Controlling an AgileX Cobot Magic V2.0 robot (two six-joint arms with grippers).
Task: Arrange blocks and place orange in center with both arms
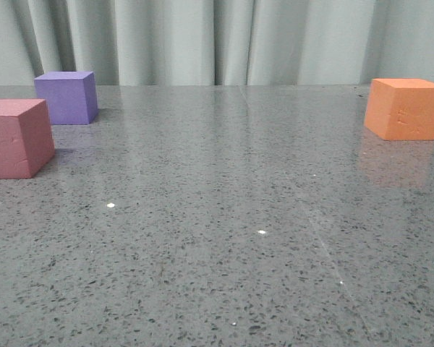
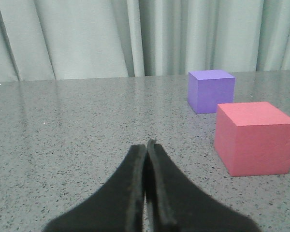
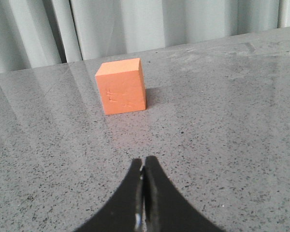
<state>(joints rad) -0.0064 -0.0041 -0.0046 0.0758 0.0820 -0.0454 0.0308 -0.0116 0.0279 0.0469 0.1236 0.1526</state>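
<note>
Three foam cubes sit on the grey speckled table [image 1: 224,246], and from my station I read them near to far in the front view; nearest is the pink-red cube [image 1: 14,137] at about nine o'clock, cut by the left edge of the picture; just behind it, close but not touching, the purple cube [image 1: 66,97] sits at about ten o'clock; the orange cube [image 1: 405,108] sits well apart from both at about two o'clock, near the right edge, with small scratch marks on the face toward me; the middle of the table between them is bare stone with a few bright specks; a pale pleated curtain [image 1: 217,40] closes off the far side.

On my left wrist view the left gripper [image 2: 147,145] has its two black curved fingers pressed together at the tips, holding nothing; the pink-red cube [image 2: 253,137] lies ahead at about two o'clock of the tips, the purple cube [image 2: 211,90] beyond it; on my right wrist view the right gripper [image 3: 144,162] is likewise closed tip to tip on nothing; the orange cube [image 3: 122,86] stands ahead of it, near twelve o'clock, clear of the fingers.
</note>
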